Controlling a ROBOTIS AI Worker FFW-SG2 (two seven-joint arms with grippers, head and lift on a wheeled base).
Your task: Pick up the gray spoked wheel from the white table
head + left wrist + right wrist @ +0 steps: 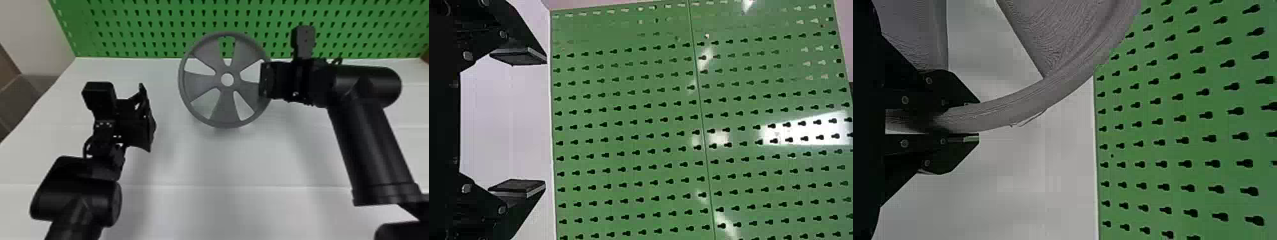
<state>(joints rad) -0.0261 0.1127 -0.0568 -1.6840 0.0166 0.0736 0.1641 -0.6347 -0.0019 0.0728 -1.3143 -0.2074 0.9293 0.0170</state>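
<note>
One end effector, the right [266, 80], is clenched on the rim of the gray spoked wheel [227, 107]. As noted in the right wrist view, the rim passes between its two flat fingers [948, 82]. In the head view the grip is at the wheel's right edge, and the rest of the wheel extends leftward from it. Five broad spokes and a round central hole were counted on the wheel, its face turned toward the robot's head. Soft shadow lies on the white bench [207, 162] below the lower rim; the rim is held clear of the bench. To the wheel's left, well apart from it, is the left end effector [148, 118], released, its fingers [521, 187] spread wide. Behind the bench stands a green perforated panel [127, 29]; the wheel's upper part overlaps it in the head view.
</note>
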